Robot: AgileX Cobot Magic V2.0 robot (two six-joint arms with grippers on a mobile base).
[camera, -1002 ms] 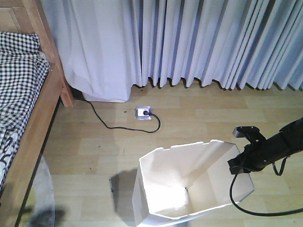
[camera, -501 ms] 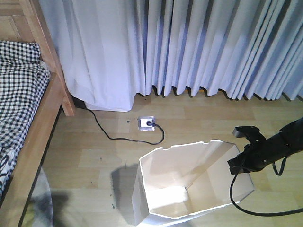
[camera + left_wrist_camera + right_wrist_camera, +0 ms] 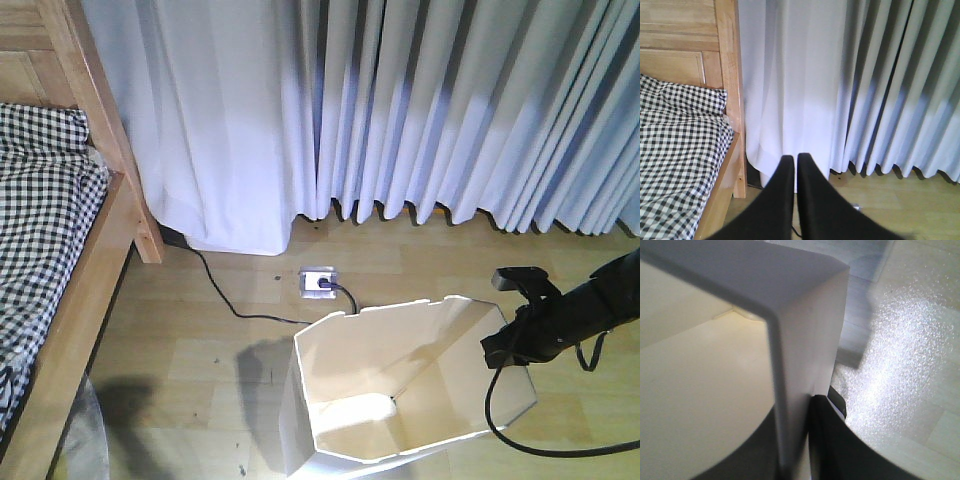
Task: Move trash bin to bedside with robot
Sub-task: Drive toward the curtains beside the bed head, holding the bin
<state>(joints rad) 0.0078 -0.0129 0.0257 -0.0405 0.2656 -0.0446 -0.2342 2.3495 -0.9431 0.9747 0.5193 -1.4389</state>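
The trash bin [image 3: 352,385] stands upright low in the front view, its angular rim open upward and its cream inside lit; its base runs out of the picture, so whether it touches the floor [image 3: 200,340] cannot be told. The right tool [image 3: 503,348] is closed on the bin's right-hand rim; in the right wrist view the white wall of the bin [image 3: 807,315] passes between the black fingers [image 3: 832,445] of that tool [image 3: 792,457], one inside and one outside. The left tool [image 3: 794,161] has its two fingers brought together, tips all but touching, with nothing between them; it points toward the curtains [image 3: 865,75] beside the bed post [image 3: 730,75]. The bedside [image 3: 75,315], a wooden rail under black-and-white checkered bedding [image 3: 40,230], lies at the left, well apart from the bin with bare floor between. A floor socket [image 3: 320,282] sits near the bin's far rim; a black cable [image 3: 240,308] runs from it toward the curtains [image 3: 400,100].
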